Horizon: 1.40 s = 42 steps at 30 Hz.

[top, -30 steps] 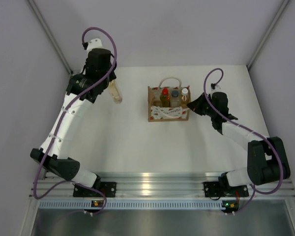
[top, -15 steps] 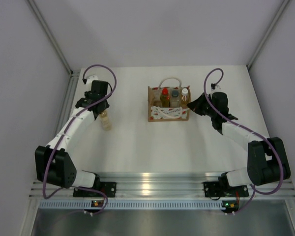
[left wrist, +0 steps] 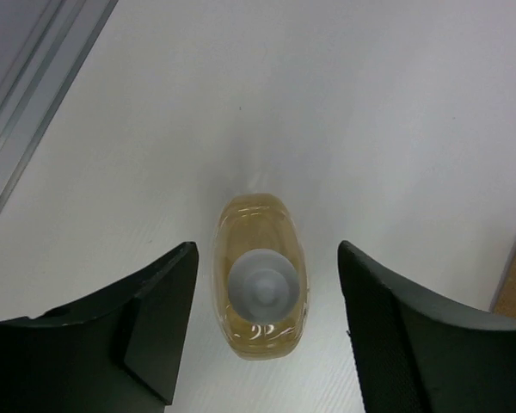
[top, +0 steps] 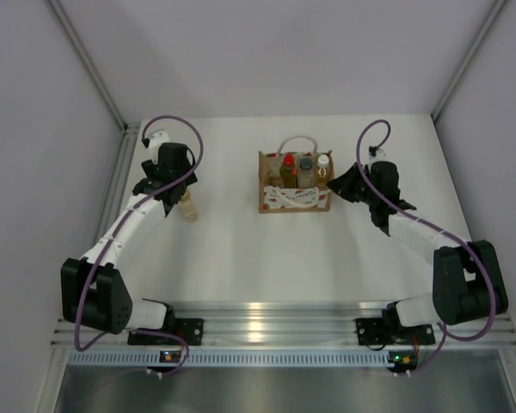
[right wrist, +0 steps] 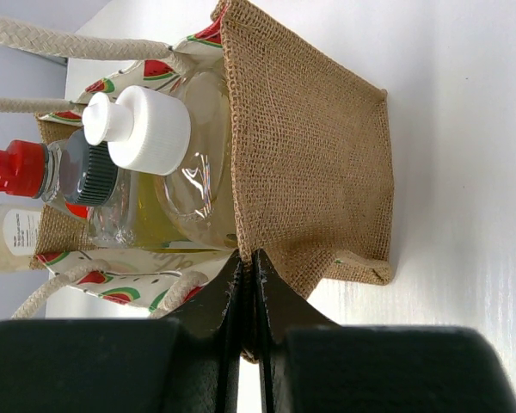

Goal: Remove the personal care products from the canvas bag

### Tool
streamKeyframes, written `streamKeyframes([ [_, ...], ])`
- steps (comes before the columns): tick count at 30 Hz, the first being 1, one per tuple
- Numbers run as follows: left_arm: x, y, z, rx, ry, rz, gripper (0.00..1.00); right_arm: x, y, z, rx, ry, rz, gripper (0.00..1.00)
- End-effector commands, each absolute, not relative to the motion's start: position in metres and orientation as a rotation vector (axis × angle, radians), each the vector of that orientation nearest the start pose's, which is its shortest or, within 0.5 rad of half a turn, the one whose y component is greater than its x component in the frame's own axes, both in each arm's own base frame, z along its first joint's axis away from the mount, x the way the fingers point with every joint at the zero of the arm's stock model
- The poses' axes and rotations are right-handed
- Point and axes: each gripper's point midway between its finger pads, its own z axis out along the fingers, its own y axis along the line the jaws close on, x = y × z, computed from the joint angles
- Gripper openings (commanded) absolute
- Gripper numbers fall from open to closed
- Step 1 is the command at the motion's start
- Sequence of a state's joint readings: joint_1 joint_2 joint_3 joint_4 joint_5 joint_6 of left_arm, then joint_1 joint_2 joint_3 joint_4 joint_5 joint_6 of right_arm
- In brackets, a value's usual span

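Our left claw (left wrist: 266, 258) hangs released, an amber bottle (left wrist: 260, 292) standing free between its fingers. Our right claw (right wrist: 248, 258) is clenched on the canvas bag (right wrist: 310, 172), apparently to steady it.

We see a white table (top: 241, 258) boxed in on three sides by plain, pale lilac-grey walls (top: 284, 52), with slim metal posts (top: 86, 60) slanting up the two back corners. Along the near edge lies an aluminium rail (top: 310, 314) carrying a bright glare (top: 256, 308), and below it a slotted strip (top: 284, 355).
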<state>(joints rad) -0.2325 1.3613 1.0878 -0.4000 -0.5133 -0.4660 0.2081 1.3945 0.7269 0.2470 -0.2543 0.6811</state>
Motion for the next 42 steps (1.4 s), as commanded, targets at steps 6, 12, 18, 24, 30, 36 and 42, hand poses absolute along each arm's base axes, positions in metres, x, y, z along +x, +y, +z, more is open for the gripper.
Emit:
streamKeyframes([
  [6, 0.401, -0.043, 0.26, -0.482, 1.899, -0.069, 0.99, 0.375, 0.142, 0.126, 0.333, 2.121, 0.751, 0.05],
  [12, 0.391, -0.136, 0.308, -0.256, 1.856, -0.25, 0.99, 0.376, 0.145, 0.125, 0.334, 2.118, 0.77, 0.05],
  [18, 0.389, -0.237, 0.319, -0.036, 1.887, -0.43, 0.99, 0.375, 0.146, 0.128, 0.33, 2.108, 0.788, 0.05],
  [24, 0.402, -0.305, 0.295, 0.136, 1.937, -0.44, 0.99, 0.373, 0.147, 0.129, 0.324, 2.105, 0.792, 0.06],
  [30, 0.409, -0.341, 0.28, 0.185, 1.957, -0.442, 0.97, 0.373, 0.147, 0.13, 0.319, 2.1, 0.792, 0.06],
  [36, 0.417, -0.344, 0.259, 0.159, 1.979, -0.366, 0.88, 0.372, 0.148, 0.131, 0.316, 2.101, 0.796, 0.06],
  [42, 0.427, -0.34, 0.24, 0.129, 1.996, -0.286, 0.65, 0.372, 0.148, 0.13, 0.312, 2.102, 0.798, 0.06],
])
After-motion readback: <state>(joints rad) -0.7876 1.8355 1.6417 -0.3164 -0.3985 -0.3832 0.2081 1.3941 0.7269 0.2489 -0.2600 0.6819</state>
